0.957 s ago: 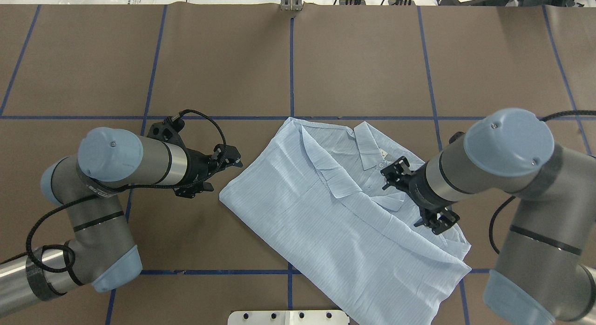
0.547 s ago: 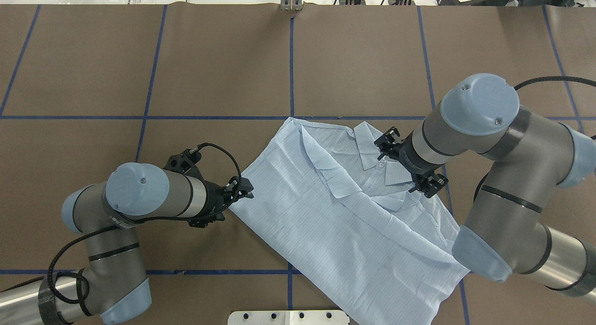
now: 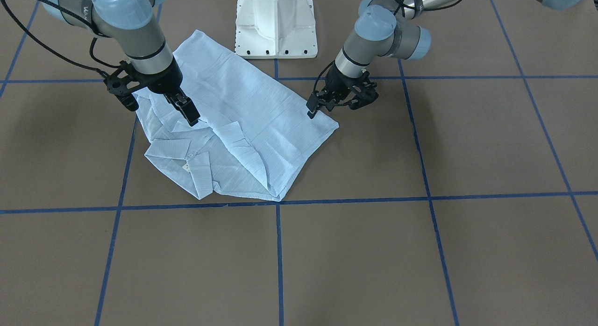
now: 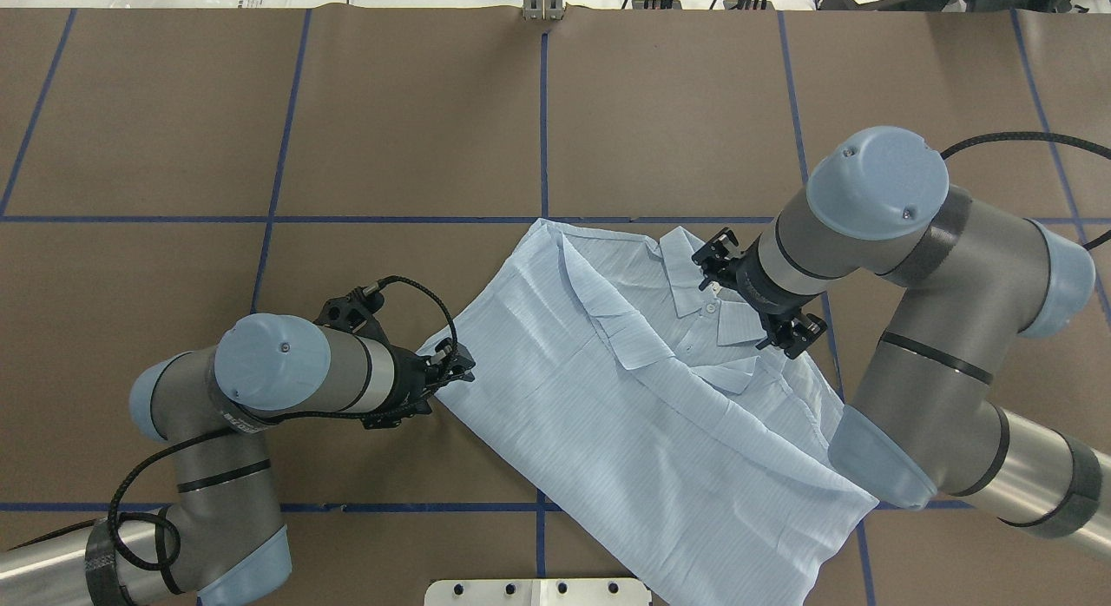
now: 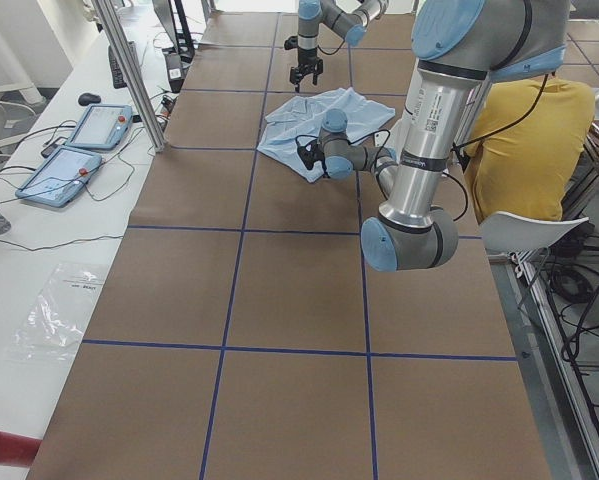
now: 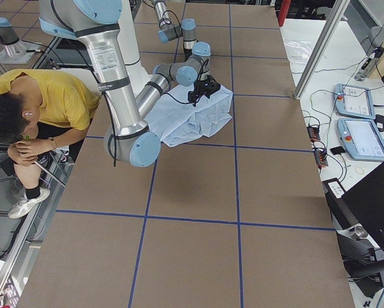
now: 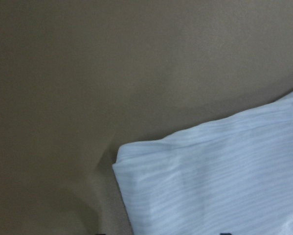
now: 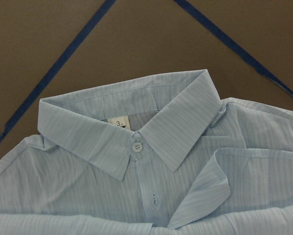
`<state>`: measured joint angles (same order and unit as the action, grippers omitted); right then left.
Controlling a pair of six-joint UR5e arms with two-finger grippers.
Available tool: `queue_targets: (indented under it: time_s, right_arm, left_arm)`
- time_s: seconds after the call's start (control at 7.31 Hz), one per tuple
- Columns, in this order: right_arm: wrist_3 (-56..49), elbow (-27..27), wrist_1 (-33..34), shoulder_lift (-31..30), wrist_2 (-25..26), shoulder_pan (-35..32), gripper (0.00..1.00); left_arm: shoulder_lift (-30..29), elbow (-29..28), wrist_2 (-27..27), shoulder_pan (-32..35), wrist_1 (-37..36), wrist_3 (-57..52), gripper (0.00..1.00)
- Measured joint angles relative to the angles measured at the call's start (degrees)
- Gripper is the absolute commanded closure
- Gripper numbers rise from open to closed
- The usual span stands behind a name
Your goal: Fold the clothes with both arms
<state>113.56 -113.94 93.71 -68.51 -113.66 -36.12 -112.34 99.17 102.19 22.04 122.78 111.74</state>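
Note:
The light-blue shirt (image 4: pixel 642 389) lies partly folded and skewed on the brown table, collar (image 4: pixel 694 276) at the far side. My left gripper (image 4: pixel 453 363) sits low at the shirt's left corner (image 7: pixel 136 156), open, with only the tips of its fingers showing at the bottom edge of the left wrist view. In the front-facing view the left gripper (image 3: pixel 313 112) stands just above that corner. My right gripper (image 3: pixel 190 116) hovers over the buttoned front just below the collar (image 8: pixel 126 137) and white label (image 8: pixel 118 123), holding nothing and seemingly open.
The white pedestal base (image 3: pixel 275 24) stands at the near edge, close to the shirt's hem. Blue tape lines (image 4: pixel 542 137) grid the table. A seated person in yellow (image 6: pixel 44 102) is beside the robot. Tablets (image 5: pixel 79 150) lie on a side bench.
My left arm moved mainly toward the near edge until its gripper reached the shirt's left corner. My right gripper travelled from the shirt's chest up to the collar. The shirt has not shifted.

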Motion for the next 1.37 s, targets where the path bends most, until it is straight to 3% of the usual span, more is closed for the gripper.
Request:
queue_targets:
  time_s: [0.14, 0.27, 0.41, 0.55, 0.96, 1.37]
  right_arm:
    - [0.01, 0.00, 0.06, 0.02, -0.04, -0.04, 0.00]
    - [0.07, -0.04, 0.16, 0.03, -0.06, -0.07, 0.00]
    - [0.11, -0.07, 0.26, 0.03, -0.06, -0.09, 0.00]
    - [0.12, -0.07, 0.33, 0.00, -0.07, -0.09, 0.00]
    - [0.17, -0.13, 0.49, -0.03, -0.14, -0.09, 0.00]
    - [0.31, -0.26, 0.51, 0.04, -0.14, -0.08, 0.00]
  left_arm:
    - [-0.11, -0.18, -0.56, 0.01, 0.00, -0.14, 0.30]
    - [-0.13, -0.46, -0.97, 0.02, 0.00, -0.35, 0.46]
    - [-0.15, -0.76, -1.17, 0.02, 0.00, -0.45, 0.86]
    - [-0.15, -0.94, -1.31, 0.10, -0.02, -0.47, 1.00]
    - [-0.03, -0.81, -2.86, 1.64, -2.25, -1.85, 1.00]
    - [-1.88, -1.15, -2.94, 9.60, -4.34, -12.58, 1.00]
